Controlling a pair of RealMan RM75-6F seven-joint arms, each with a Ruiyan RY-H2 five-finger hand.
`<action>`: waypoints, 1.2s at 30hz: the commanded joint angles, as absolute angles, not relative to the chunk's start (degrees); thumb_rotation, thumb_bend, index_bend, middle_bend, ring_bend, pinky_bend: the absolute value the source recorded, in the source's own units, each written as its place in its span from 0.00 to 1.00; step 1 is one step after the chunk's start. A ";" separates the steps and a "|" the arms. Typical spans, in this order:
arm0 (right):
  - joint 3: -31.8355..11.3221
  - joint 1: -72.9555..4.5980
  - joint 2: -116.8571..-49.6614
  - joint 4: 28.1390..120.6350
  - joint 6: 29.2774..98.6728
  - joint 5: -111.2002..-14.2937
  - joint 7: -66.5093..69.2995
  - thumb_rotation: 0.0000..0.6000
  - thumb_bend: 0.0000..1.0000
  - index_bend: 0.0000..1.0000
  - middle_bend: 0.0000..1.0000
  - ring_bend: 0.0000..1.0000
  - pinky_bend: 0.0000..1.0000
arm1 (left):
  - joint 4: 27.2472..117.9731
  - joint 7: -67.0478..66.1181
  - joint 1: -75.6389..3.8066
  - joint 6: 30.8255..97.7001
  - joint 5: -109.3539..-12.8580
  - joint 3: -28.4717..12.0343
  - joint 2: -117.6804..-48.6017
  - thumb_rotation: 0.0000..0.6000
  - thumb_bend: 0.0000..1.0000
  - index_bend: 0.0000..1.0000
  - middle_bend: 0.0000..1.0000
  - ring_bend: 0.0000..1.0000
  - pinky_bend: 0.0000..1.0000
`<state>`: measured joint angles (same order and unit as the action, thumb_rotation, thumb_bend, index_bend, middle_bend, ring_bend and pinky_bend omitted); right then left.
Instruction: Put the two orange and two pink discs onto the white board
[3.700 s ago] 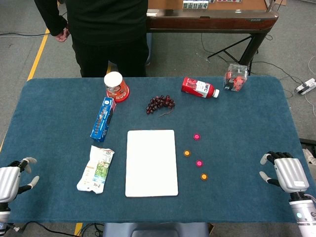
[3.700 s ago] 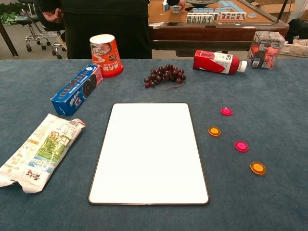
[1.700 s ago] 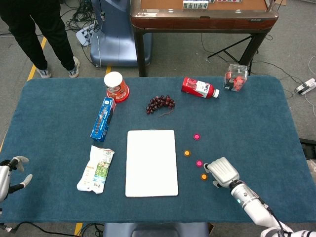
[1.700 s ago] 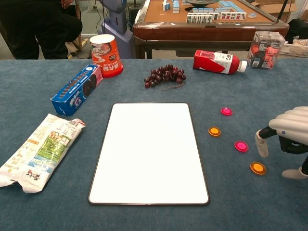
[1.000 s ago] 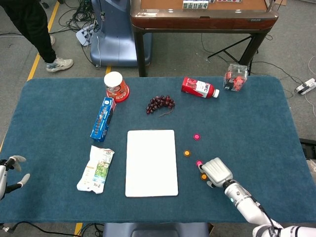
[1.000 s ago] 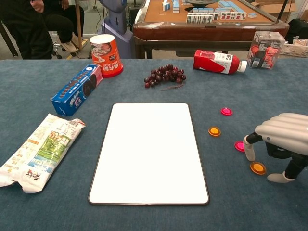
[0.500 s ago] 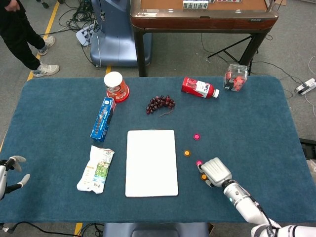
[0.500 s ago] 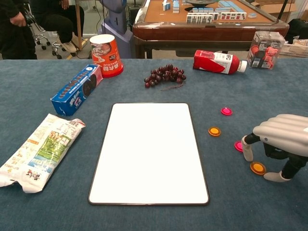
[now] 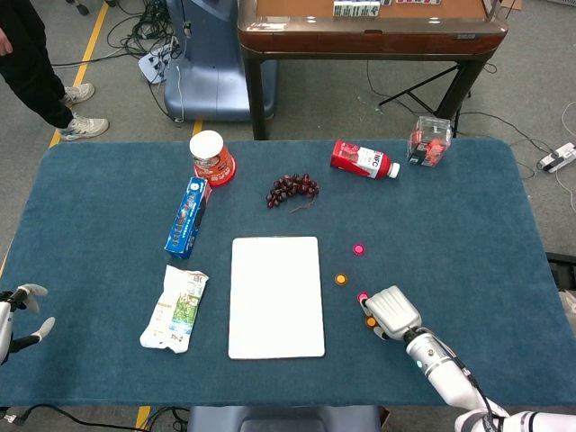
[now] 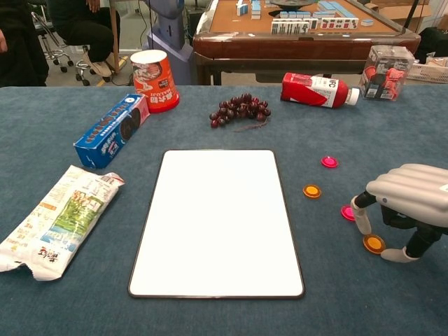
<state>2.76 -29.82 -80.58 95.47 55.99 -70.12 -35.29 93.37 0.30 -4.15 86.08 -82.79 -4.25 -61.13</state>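
Our right hand [image 10: 406, 203] arched over near orange disc [image 10: 373, 243], fingers apart, tips [image 10: 361, 218] on cloth either side, nothing gripped. Near pink disc [image 10: 346, 212] just beside one fingertip. Far orange disc [image 10: 311, 190] and far pink disc [image 10: 329, 162] lie right of white board [image 10: 217, 222], off it. Our left hand [image 9: 11, 319] at table's edge, fingers spread.

Matt blue cloth table cover [image 10: 56, 105], smooth glossy white board [image 10: 217, 220], shiny translucent plastic orange disc [image 10: 311, 190], crinkled glossy snack bag [image 10: 59, 217], clear plastic box [image 10: 386, 71], polished wooden table [image 9: 369, 31] behind
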 commanded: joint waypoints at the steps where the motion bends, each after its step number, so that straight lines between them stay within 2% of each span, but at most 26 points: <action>1: 2.63 -29.83 -80.55 95.51 56.17 -70.35 -34.75 1.00 0.22 0.56 1.00 1.00 1.00 | 93.34 0.31 -4.15 86.04 -82.77 -4.24 -61.13 1.00 0.24 0.50 0.58 0.49 0.78; 14: -0.70 -32.61 -78.65 102.85 56.80 -72.90 -34.62 1.00 0.23 0.57 1.00 1.00 1.00 | 93.38 0.08 -4.20 85.83 -82.53 -4.28 -61.15 1.00 0.24 0.50 0.58 0.49 0.78; 28: -2.88 -39.10 -84.30 105.58 52.87 -65.64 -43.50 1.00 0.22 0.57 1.00 1.00 1.00 | 93.17 1.07 -4.01 85.94 -81.56 -4.81 -60.58 1.00 0.25 0.50 0.58 0.49 0.78; 31: -2.95 -40.36 -85.57 105.36 52.34 -64.14 -44.69 1.00 0.19 0.56 1.00 1.00 1.00 | 93.15 1.39 -3.94 86.01 -81.37 -4.94 -60.42 1.00 0.24 0.50 0.58 0.49 0.78; 36: -3.29 -42.25 -87.18 104.91 52.02 -61.66 -45.96 1.00 0.07 0.48 1.00 1.00 1.00 | 93.20 1.86 -3.87 86.01 -81.15 -5.07 -60.16 1.00 0.24 0.50 0.58 0.49 0.78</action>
